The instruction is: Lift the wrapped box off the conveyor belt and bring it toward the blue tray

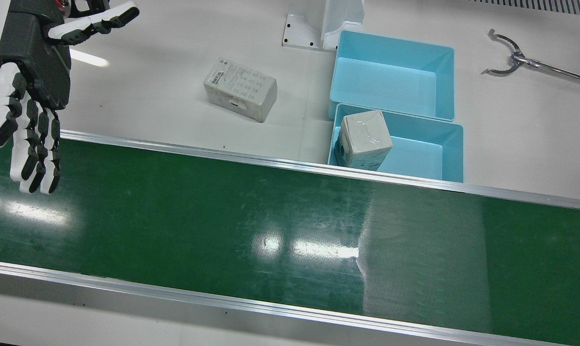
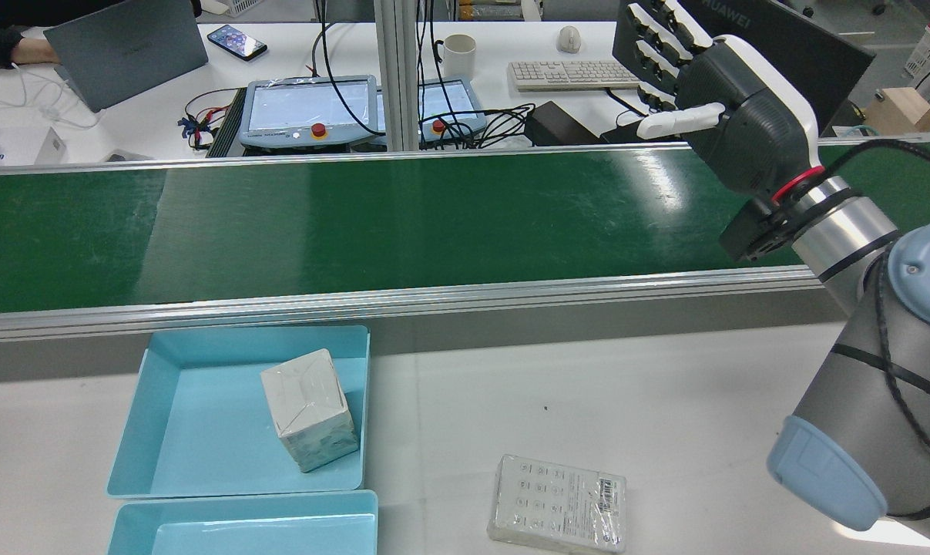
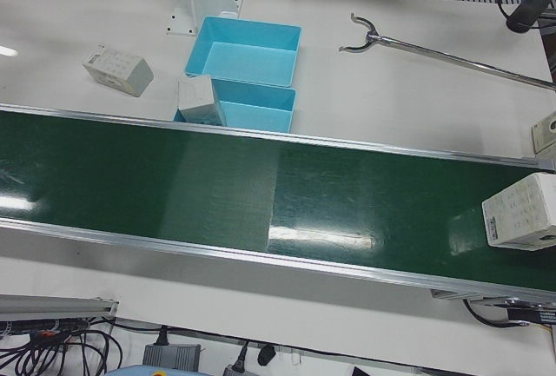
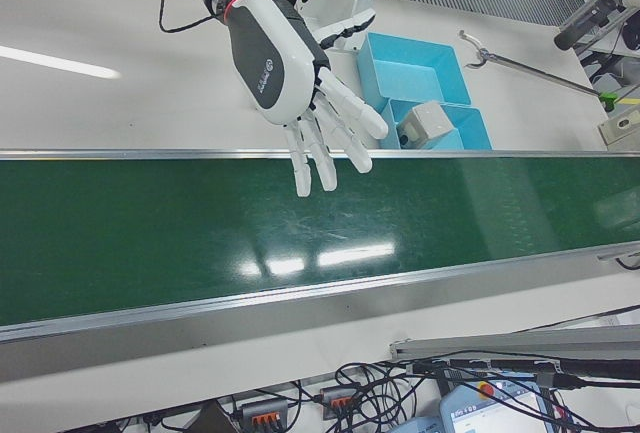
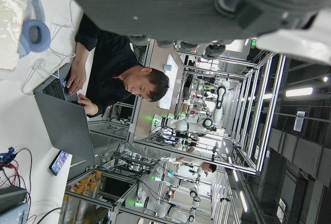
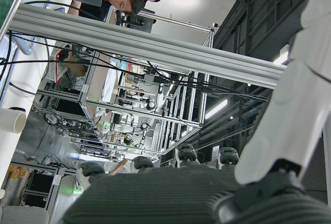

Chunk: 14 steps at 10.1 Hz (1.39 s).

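Note:
A wrapped white box [image 3: 519, 211] lies on the green conveyor belt [image 3: 261, 194] at the right edge of the left-front view; no other view shows it. My right hand [image 1: 28, 96] is open and empty, fingers spread, above the opposite end of the belt [image 1: 270, 230], far from that box. It also shows in the rear view [image 2: 711, 85] and the right-front view [image 4: 300, 83]. My left hand [image 5: 170, 1] shows only as a palm edge in its own view, with nothing in it. The nearer blue tray [image 1: 417, 156] holds another wrapped box [image 1: 364, 139], tilted against its corner.
A second blue tray [image 1: 390, 81] stands just behind the first. A flat wrapped box [image 1: 240, 95] lies on the white table near the trays. A metal reacher tool [image 1: 511, 60] lies at the table's far side. Aluminium rails edge the belt.

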Each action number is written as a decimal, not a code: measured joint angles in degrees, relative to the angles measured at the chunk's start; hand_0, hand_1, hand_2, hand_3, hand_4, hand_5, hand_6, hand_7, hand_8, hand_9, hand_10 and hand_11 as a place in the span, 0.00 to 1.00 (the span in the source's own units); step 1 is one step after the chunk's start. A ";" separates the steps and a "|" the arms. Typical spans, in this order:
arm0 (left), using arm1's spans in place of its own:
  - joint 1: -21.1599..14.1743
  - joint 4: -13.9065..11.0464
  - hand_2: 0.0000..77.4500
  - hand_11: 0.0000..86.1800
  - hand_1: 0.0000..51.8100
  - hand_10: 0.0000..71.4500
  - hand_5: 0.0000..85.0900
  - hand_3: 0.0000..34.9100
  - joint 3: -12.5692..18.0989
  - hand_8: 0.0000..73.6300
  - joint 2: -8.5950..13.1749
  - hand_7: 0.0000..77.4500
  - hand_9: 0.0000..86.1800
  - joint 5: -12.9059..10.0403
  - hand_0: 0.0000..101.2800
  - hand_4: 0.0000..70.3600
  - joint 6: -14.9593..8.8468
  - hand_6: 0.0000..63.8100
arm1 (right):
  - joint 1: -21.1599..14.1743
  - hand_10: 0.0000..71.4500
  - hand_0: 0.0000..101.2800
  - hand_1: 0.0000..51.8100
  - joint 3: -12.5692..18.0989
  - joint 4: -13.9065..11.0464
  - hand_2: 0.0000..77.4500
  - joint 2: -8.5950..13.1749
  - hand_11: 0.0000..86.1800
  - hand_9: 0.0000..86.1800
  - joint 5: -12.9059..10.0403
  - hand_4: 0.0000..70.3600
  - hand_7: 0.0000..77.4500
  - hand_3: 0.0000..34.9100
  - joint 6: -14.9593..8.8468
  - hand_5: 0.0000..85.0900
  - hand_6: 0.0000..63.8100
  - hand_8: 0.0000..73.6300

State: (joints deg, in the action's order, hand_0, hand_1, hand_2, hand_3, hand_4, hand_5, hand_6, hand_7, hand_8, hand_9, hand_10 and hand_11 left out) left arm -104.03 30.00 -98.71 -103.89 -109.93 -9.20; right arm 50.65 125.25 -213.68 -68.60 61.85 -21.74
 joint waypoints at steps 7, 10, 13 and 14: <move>0.00 0.00 0.01 0.00 0.00 0.00 0.01 0.00 0.00 0.00 0.00 0.00 0.00 0.00 0.00 0.00 0.00 0.00 | -1.77 0.00 0.41 0.17 -1.46 -0.27 0.08 -0.05 0.01 0.02 6.00 0.00 0.01 0.64 4.95 0.04 0.00 0.02; 0.00 0.00 0.01 0.00 0.00 0.01 0.01 0.00 0.00 0.00 0.00 0.00 0.00 0.00 0.00 0.00 0.00 0.00 | 5.27 0.00 0.45 0.20 -5.16 0.13 0.03 -0.18 0.01 0.01 17.23 0.00 0.00 0.85 9.56 0.01 0.00 0.04; 0.00 0.00 0.01 0.00 0.00 0.00 0.01 0.00 0.00 0.00 0.00 0.00 0.00 0.00 0.00 0.00 0.00 0.00 | 14.76 0.00 0.46 0.20 -7.02 0.74 0.03 1.36 0.01 0.01 21.31 0.00 0.00 0.88 11.14 0.01 0.00 0.05; 0.00 0.00 0.01 0.00 0.00 0.00 0.01 0.00 0.00 0.00 0.00 0.00 0.00 0.00 0.00 0.00 0.00 0.00 | 16.51 0.00 0.46 0.23 -7.47 0.70 0.03 3.06 0.01 0.01 21.52 0.00 0.00 0.88 11.29 0.01 0.00 0.02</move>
State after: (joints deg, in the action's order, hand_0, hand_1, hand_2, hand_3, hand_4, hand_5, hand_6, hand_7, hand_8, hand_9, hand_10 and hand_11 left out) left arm -104.02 30.01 -98.70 -103.89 -109.93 -9.20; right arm 67.16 117.78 -212.99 -65.54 83.38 -10.45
